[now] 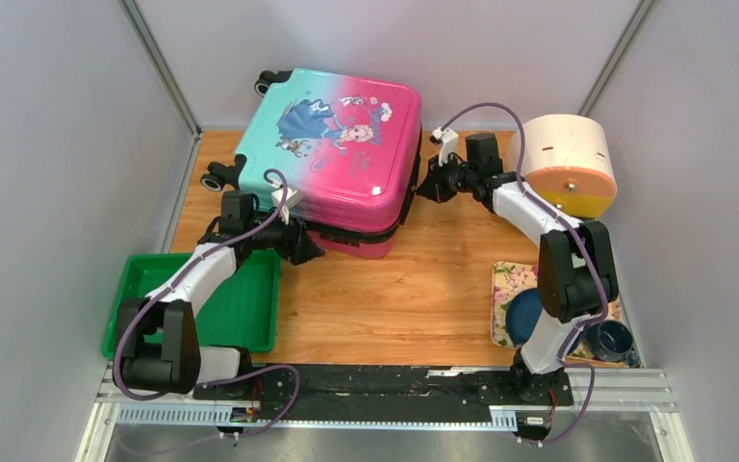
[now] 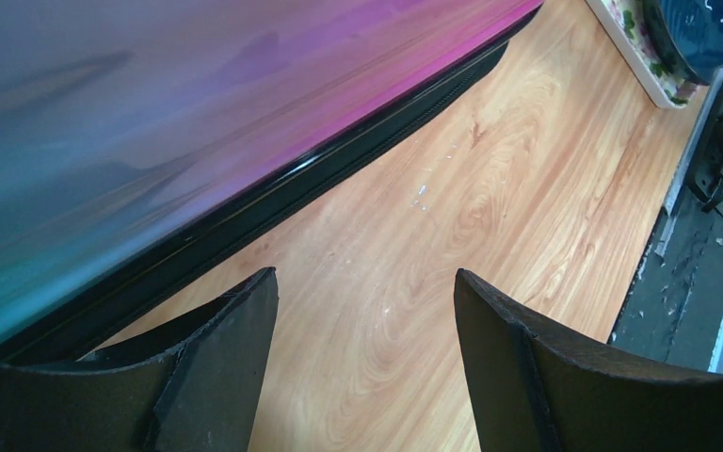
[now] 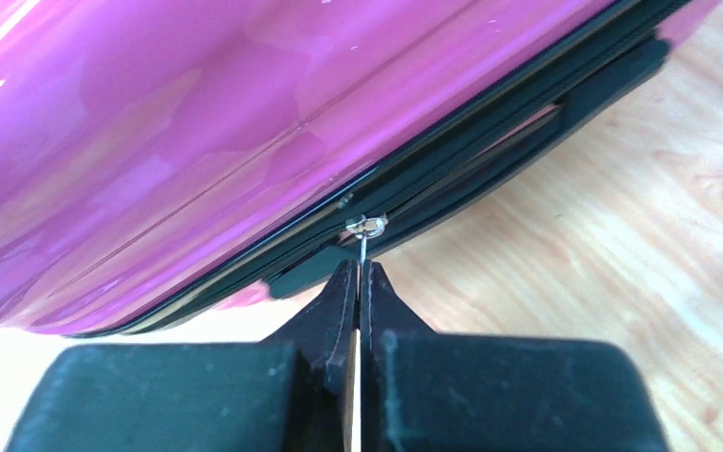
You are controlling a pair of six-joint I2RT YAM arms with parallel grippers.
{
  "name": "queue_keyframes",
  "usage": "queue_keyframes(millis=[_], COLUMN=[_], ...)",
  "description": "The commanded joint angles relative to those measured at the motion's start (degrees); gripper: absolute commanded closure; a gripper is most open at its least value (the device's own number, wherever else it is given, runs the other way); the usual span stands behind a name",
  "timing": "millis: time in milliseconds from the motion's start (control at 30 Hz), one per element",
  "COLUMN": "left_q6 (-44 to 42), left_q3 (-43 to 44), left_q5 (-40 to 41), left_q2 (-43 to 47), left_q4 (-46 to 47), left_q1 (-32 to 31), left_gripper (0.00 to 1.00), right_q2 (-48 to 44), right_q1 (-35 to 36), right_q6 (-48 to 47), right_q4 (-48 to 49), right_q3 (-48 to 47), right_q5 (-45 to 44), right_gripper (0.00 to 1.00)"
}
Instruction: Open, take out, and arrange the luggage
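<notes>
Suitcase lies flat, lid down, print side up, at the back of the wooden table. Only the right wrist view shows the right gripper pinched tight on the metal zipper pull. Left wrist view: left gripper spread wide, empty, beside the suitcase's front edge. Grey walls around; green tray near-left.

Robot lab cell: grey partition walls, wooden table, aluminium mounting rail.

Wooden table, luggage, green tray, floral mat
</notes>
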State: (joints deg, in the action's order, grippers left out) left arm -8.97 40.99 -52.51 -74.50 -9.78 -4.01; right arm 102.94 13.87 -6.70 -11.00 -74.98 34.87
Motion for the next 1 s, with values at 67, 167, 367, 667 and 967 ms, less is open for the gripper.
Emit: queue_keyframes(millis=[67,167,367,667,967], left_q6=[5.4,7.0,9.9,12.8,11.5], left_q3=[0.8,2.4,7.2,12.1,2.6], left_q5=[7.3,10.7,16.2,16.2,11.9], left_q2=[-4.1,-7.1,-14.3,-17.4,-3.7], left_q4=[12.9,16.0,20.8,20.5,15.1], left_q1=[-7.7,-11.7,-18.7,-22.2,-16.6], left_gripper=[0.23,0.23,0.23,0.23,0.23], right_q2=[-8.6,-11.7,-17.2,-22.2,-12.3], right_q1=[2.5,4.2,9.2,12.2,8.1], right_q6=[6.2,13.3,23.9,22.3,20.3], right_q4=[-2.4,2.6,12.6,13.6,19.8], right_q3=[7.5,12.2,20.6,26.0,26.8], right_q5=[3.8,3.4,-2.4,-16.6,-2.1], right_gripper=[1.00,1.00,1.00,1.00,1.00])
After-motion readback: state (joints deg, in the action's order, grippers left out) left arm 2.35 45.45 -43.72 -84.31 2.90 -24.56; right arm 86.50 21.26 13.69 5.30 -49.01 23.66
